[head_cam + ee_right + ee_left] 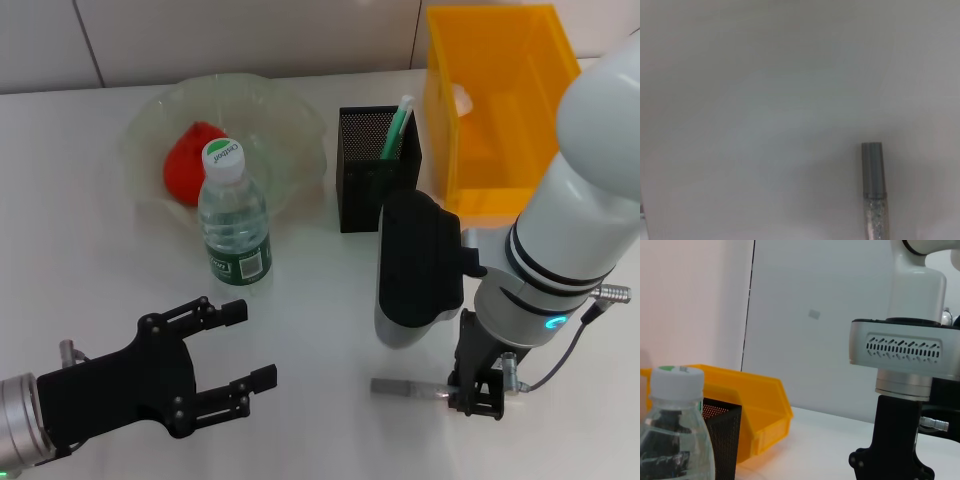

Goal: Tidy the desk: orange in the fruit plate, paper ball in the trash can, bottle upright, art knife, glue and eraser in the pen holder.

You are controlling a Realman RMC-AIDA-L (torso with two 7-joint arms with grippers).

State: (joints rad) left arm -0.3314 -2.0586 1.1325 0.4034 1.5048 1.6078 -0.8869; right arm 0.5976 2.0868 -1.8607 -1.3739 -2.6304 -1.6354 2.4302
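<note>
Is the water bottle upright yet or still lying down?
Upright: the bottle stands on its base, cap on top, before the fruit plate.

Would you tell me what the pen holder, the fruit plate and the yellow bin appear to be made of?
Pen holder: black mesh, probably metal, its fine perforations showing.
Fruit plate: clear glass or plastic, glossy; the table shows through its wavy rim.
Yellow bin: translucent plastic, smooth, with light glowing through its walls.
</note>
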